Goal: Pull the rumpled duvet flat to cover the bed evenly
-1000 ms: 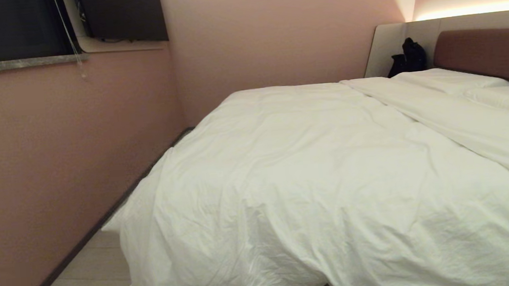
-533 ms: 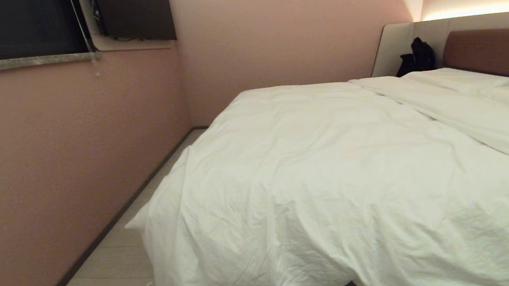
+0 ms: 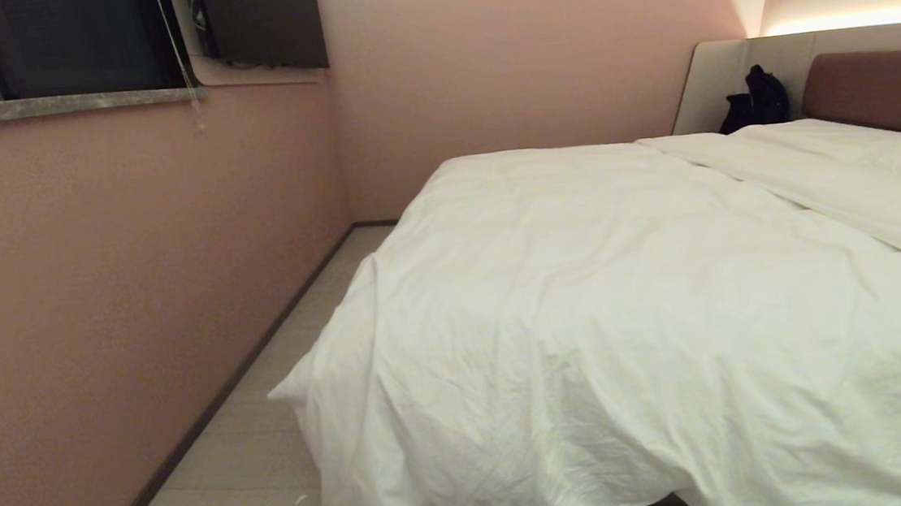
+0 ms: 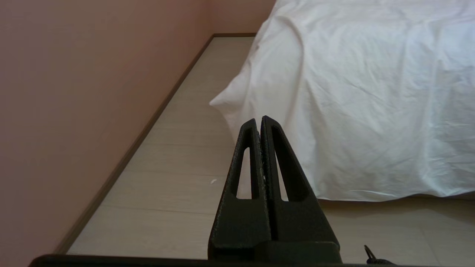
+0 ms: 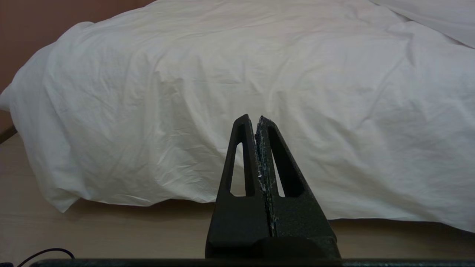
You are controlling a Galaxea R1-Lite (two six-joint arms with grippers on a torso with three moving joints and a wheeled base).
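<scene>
Shifted since 1 s ago: whole head view slid to the right, so the base/camera moved; duvet itself lies as it did, and both arms kept parked.

Item 1, left gripper (image 4: 261, 120): fingers pressed together, nothing between them. Hangs over bare floor (image 4: 178, 148), pointing at the duvet's loose corner flap (image 4: 222, 100) by the pink wall (image 4: 74, 92). Not touching cloth.

Item 2, right gripper (image 5: 254, 118): fingers likewise closed tight, empty. Aimed at the draped foot-end face of the duvet (image 5: 237, 92), near mid-width. Apart from the cloth.

Item 3, duvet (image 3: 625, 295): puffy, white, creased; covers most of the bed (image 3: 877, 89), hangs off the foot end almost to the floor. Corner on our left sticks out past the bed's side. Long fold (image 3: 821, 196) runs diagonally across the headboard half, w/ a second layer beyond it.

Item 4, dark bag (image 3: 755, 100): by the headboard surround, far corner.

Key relation, our judgement: the cloth lies ahead of both grippers; hem runs crosswise, left to right. Left arm is nearer the stray corner, right arm nearer the hem's middle. We'd expect a hem grab needs the fingers opened first.
</scene>
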